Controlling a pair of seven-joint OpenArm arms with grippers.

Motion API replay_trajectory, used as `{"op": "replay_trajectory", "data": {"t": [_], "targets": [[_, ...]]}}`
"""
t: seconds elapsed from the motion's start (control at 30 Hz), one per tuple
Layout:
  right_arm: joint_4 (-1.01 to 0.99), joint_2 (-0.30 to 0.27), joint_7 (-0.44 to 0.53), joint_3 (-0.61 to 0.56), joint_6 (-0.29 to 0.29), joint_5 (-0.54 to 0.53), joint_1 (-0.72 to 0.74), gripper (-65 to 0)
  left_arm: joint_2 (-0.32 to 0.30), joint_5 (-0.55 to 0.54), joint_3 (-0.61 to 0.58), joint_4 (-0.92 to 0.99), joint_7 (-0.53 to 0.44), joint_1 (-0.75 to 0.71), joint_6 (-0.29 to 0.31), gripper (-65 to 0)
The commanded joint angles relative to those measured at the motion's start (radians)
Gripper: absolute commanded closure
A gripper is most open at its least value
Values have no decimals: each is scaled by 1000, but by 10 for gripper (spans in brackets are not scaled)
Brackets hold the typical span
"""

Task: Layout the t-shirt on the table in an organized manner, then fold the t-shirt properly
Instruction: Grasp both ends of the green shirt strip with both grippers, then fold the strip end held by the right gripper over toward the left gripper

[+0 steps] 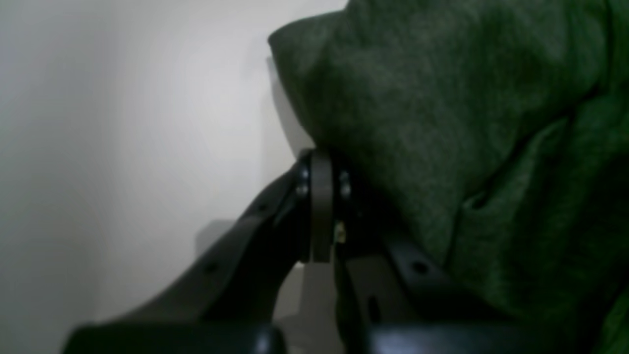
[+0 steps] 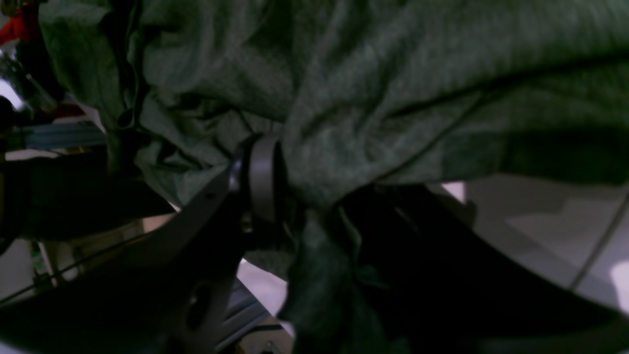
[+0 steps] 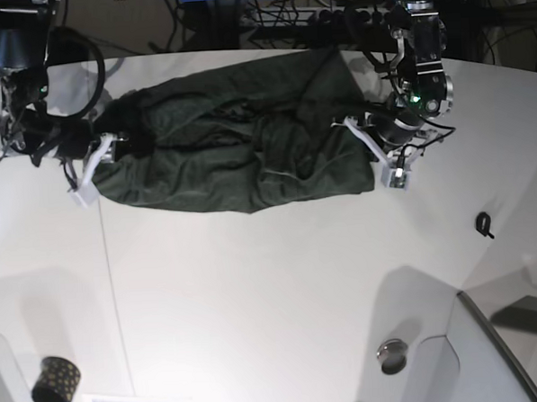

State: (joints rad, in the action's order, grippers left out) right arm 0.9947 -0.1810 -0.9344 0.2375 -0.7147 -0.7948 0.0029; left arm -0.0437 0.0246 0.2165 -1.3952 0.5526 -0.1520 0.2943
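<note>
Left wrist: left hand (image 1: 322, 196) clamped on the shirt (image 1: 442, 123) at right, white tabletop (image 1: 123, 147) at left.

Right wrist: right hand (image 2: 295, 196) with shirt cloth between its fingers.

Base: shirt spread across the upper tabletop, a hand at each end; dark cup (image 3: 55, 384) lower left, contents unseen.
</note>
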Motion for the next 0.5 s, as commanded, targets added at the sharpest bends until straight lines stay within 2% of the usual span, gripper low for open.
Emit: {"op": "replay_trajectory", "data": {"t": [0.0, 0.07, 0.13, 0.3, 0.4, 0.47], "targets": [[8, -7, -2, 0, 17, 15, 12, -167, -5, -7, 1, 1, -18, 12, 0, 0], [8, -7, 1, 0, 17, 15, 22, -56, -3, -7, -1, 29, -19, 38, 0, 0], [8, -10, -2, 0, 17, 15, 39, -2, -3, -7, -1, 64, -21, 55, 0, 0], [16, -13, -25, -2, 17, 15, 58, -6, 0, -15, -1, 81, -22, 87, 0, 0], [54, -7, -31, -2, 17, 16, 52, -6, 28, -7, -1, 84, -22, 105, 0, 0], [111, 2, -33, -2, 62, 16, 38, -6, 43, -7, -1, 84, -22, 108, 0, 0]]}}
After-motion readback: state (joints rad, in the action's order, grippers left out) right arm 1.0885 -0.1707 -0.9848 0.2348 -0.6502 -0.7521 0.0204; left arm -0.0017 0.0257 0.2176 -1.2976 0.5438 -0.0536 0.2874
